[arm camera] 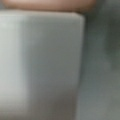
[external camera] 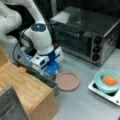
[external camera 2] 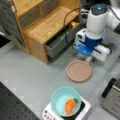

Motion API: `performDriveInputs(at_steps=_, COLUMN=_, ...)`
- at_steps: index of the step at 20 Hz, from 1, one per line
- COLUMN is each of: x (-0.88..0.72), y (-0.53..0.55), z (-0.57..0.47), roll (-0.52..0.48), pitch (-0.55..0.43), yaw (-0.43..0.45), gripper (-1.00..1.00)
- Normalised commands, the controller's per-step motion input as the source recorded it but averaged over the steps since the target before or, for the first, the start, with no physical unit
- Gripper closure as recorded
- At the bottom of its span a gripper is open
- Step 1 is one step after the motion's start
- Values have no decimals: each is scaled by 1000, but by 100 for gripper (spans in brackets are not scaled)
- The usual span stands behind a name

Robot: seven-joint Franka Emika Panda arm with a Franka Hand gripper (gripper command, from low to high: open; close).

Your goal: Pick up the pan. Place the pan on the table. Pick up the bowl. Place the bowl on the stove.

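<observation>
Pink pan [external camera: 67, 81] lies flat on the grey table [external camera: 82, 105], bare table all round it, in both front views [external camera 2: 79, 71]. A pale gripper finger fills most of the wrist view [arm camera: 41, 65], with a strip of pink rim along that view's top edge, so the camera sits close to the pan.

The claw [external camera: 53, 73] is low at the pan's handle side: in a front view the pan is just to the claw's right and slightly below; in a front view [external camera 2: 89, 59] the pan lies just below-left of it. The handle's long axis runs from the pan rim towards the claw. Fingers are hidden under the blue-and-white wrist body in the front views, so I cannot tell whether the claw is wide, narrow or gripping the handle.

Teal bowl [external camera: 107, 81] sits on the small white-rimmed stove [external camera: 100, 91] near the table's right edge in a front view, well apart from the pan. It holds an orange carrot-like toy [external camera 2: 69, 105]. Judging by that, the bowl-on-stove part looks already done.

Silver toaster oven [external camera: 87, 32] stands behind. Wooden counter [external camera 2: 47, 25] with an open drawer is just beside the arm.
</observation>
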Motion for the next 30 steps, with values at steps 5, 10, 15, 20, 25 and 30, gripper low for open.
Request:
performDriveInputs(at_steps=5, x=-122, y=-36, z=-41, roll=-34, pitch=-114, yaw=-11, gripper=100)
performDriveInputs(at_steps=10, x=-120, y=4, z=-33, roll=-26, pitch=-107, yaw=-28, gripper=100)
performDriveInputs(at_steps=15, x=-135, y=62, z=44, roll=-15, pitch=-81, yaw=-43, gripper=100)
performDriveInputs(at_steps=20, x=-133, y=41, z=201, roll=1, pitch=-8, yaw=-46, gripper=100)
performDriveInputs(at_steps=25, x=-47, y=6, z=394, roll=36, pitch=100, yaw=-22, gripper=100)
performDriveInputs(at_steps=30, x=147, y=-33, z=426, roll=72, pitch=154, yaw=2, gripper=100)
